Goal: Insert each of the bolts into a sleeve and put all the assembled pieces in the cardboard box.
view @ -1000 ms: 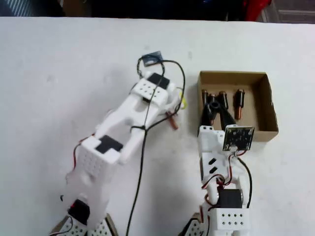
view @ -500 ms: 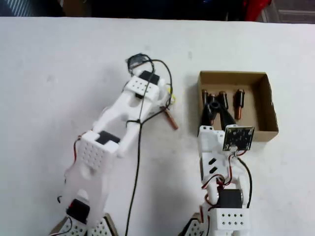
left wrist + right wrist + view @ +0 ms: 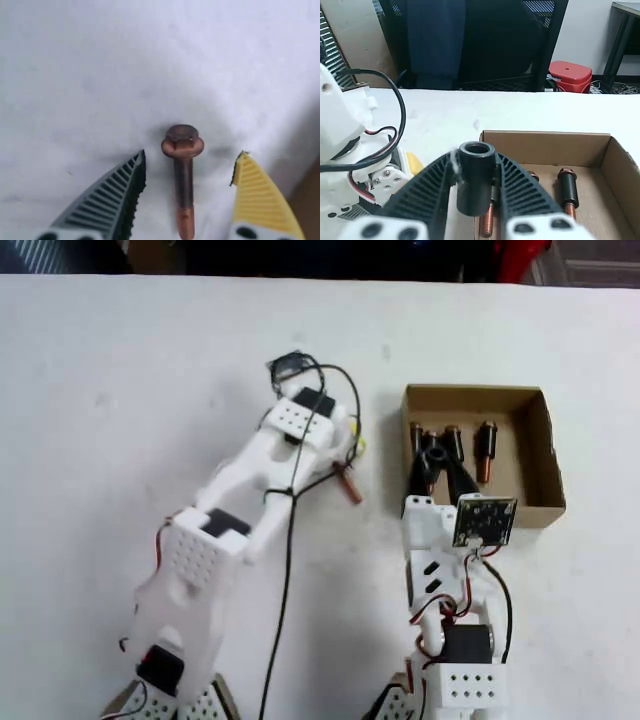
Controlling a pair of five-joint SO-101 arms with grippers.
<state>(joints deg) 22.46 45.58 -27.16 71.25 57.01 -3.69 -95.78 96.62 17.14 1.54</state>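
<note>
**Status at inspection**

- **Completed work:** The cardboard box (image 3: pixel 475 391) stands on the bench (image 3: pixel 150 360) ahead of the right arm. At least three copper bolts wearing dark sleeves (image 3: pixel 486 452) lie inside, along the far wall. The exact count cannot be confirmed, because the right arm covers part of the box floor.

- **Right pincer** (image 3: pixel 476 165): Closed on a loose black sleeve (image 3: pixel 475 186), which is held upright with its bore open to the top. It sits at the near left corner of the box. No bolt is seen in this sleeve.

- **Left pincer** (image 3: pixel 192 154): Open, with its fingers on either side of a bare copper bolt (image 3: pixel 183 176). There is a gap on each side and no grip is made. The bolt lies flat on the bench just left of the box, with its hex head pointing away from the pincer.

- **Assessment:** The task appears well advanced. One bolt and one sleeve remain unjoined.

- **Outstanding:**
  - Grip the bolt.
  - Seat it in the held sleeve.
  - Deposit the assembly in the box.

- **Risk noted:** The bolt lies flat while the sleeve stands vertical, so alignment will need care.
</note>
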